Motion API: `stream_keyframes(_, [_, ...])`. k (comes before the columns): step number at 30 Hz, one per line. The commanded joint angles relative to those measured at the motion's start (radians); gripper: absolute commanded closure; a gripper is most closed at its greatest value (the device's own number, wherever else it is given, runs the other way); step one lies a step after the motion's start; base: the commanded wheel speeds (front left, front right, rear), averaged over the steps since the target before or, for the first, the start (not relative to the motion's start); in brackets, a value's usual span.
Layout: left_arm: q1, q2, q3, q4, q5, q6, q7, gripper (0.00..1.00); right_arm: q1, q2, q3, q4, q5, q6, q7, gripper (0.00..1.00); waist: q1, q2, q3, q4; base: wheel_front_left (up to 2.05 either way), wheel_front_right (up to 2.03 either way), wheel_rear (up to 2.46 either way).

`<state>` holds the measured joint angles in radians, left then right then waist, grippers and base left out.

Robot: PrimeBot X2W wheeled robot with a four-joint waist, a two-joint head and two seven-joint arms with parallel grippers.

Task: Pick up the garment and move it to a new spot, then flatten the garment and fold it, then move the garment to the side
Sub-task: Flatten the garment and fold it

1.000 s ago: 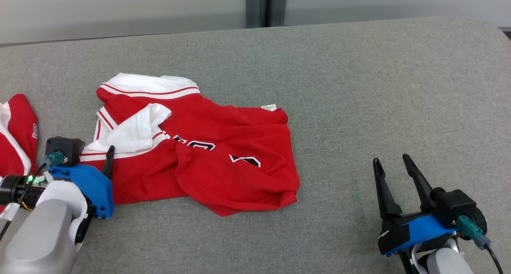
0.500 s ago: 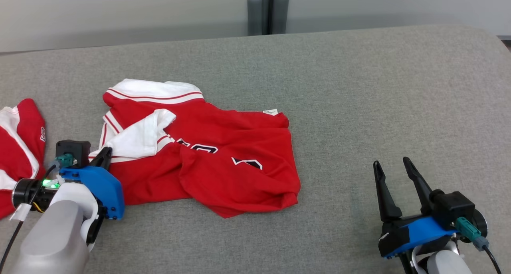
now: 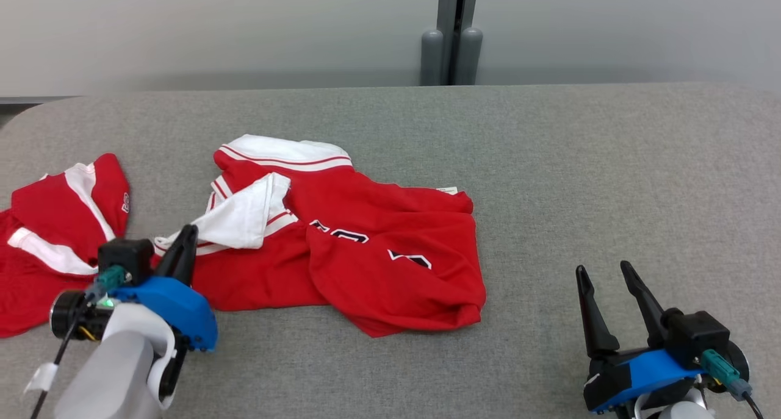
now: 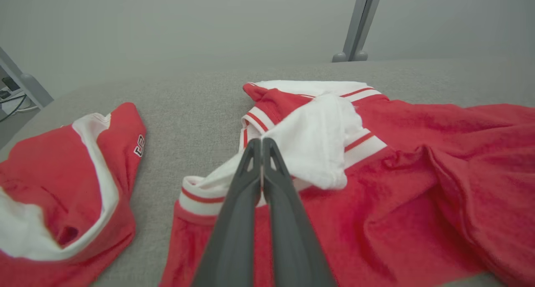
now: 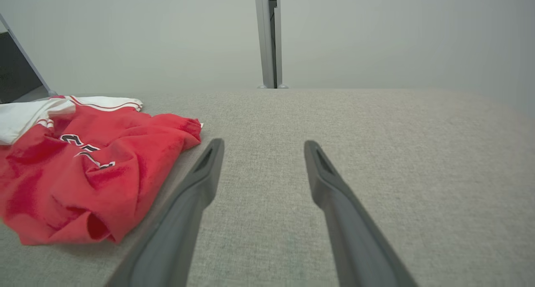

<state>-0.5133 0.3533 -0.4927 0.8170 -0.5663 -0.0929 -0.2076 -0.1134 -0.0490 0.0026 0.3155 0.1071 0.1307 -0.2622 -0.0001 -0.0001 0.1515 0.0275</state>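
Head view: left pincer (image 3: 188,231) pinched shut on white sleeve (image 3: 244,214) of garment (image 3: 378,272), ready to lift; right pincer (image 3: 603,268) wide, empty, well apart over surface (image 3: 610,163), likely awaiting flattening.

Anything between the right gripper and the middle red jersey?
Nothing: only bare grey upholstered surface between the right gripper and the middle red jersey, shown in the head and right wrist views.

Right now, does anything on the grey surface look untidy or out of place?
Yes. The red garment lies crumpled, a white flap folded over its front and its lettering creased. A second red piece lies bunched at the robot's left.
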Motion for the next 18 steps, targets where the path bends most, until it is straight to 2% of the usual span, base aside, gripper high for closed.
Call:
stream_keyframes(1, [0.026,0.004,0.006,-0.014,-0.004,0.008,0.0,1.0,0.01,-0.003,-0.004,0.001,0.004,0.0,-0.004,0.0,0.0001,0.0001,-0.003,0.005,0.0,0.0,0.0])
stream_keyframes(12, [0.28,0.014,-0.001,-0.274,-0.051,0.095,0.075,1.0,0.022,-0.003,-0.011,-0.004,0.011,0.0,-0.004,0.0,0.0001,0.0001,-0.022,0.053,0.0,0.0,0.0])
stream_keyframes(13, [0.29,0.012,0.001,-0.298,-0.051,0.105,0.063,0.0,0.024,-0.003,-0.011,-0.001,0.012,0.0,-0.004,0.0,0.0001,0.0001,-0.024,0.057,0.0,0.0,0.0])
stream_keyframes(18, [0.322,0.008,0.026,-0.387,-0.032,0.138,-0.022,0.0,0.026,-0.003,-0.003,0.008,0.016,0.0,-0.004,0.0,0.0001,0.0001,-0.037,0.062,0.0,0.0,0.0])
